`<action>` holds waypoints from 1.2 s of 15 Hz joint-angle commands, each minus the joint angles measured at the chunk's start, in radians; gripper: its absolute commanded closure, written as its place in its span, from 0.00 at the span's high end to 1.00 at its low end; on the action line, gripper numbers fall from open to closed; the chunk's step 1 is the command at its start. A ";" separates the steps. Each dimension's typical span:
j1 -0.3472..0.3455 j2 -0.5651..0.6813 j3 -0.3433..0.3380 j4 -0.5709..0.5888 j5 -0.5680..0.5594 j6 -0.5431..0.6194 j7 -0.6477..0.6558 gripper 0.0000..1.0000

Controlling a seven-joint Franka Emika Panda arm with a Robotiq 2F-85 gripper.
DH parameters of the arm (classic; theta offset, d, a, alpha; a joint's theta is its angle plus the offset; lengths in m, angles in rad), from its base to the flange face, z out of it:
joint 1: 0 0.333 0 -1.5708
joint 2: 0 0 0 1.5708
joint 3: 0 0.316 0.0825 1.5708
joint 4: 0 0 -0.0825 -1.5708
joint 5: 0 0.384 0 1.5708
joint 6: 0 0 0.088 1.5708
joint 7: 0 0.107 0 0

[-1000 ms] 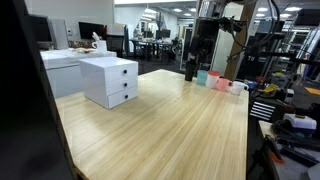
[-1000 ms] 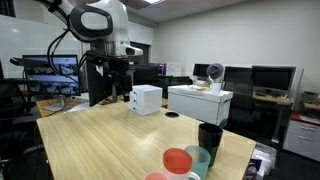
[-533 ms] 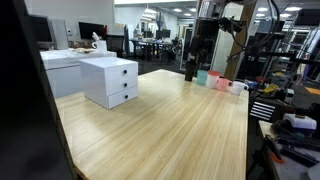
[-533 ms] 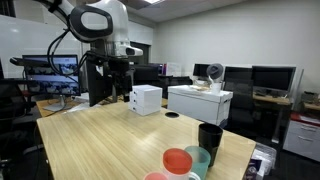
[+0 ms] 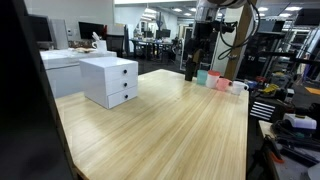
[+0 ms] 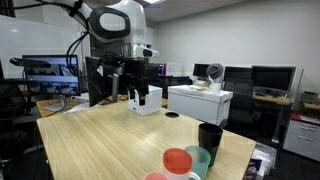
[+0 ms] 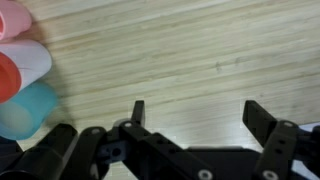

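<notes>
Claw: (image 7: 200, 118) spread wide, nothing between its fingers (image 7: 137, 112); it hangs over bare wood, touching nothing.
Under the claw: table (image 7: 200, 50), pale wooden planks.
Nearest thing: teal cup (image 7: 25, 112), at the edge of the wrist view. It stands off to the side of the finger nearer the cups, apart from it and outside the jaws.
Its neighbours: red cup (image 7: 10, 75) just beside the teal cup, with the pink cup (image 7: 10, 18) beyond it, all in a close row.
Seen from outside: in an exterior view the teal cup (image 6: 197, 156) sits by a black cup (image 6: 210, 137) at the table's end.
Handling: probably light, stiff and smooth-walled, so the teal cup may slide or tip if nudged. The best hold looks like the rim, one finger inside and one outside; its close neighbours leave little room.
Farther out: drawer box (image 5: 110, 82) and white mug (image 5: 237, 87).
</notes>
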 commanded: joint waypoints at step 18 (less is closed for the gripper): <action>-0.180 0.373 0.012 0.466 0.058 -0.148 -0.352 1.00</action>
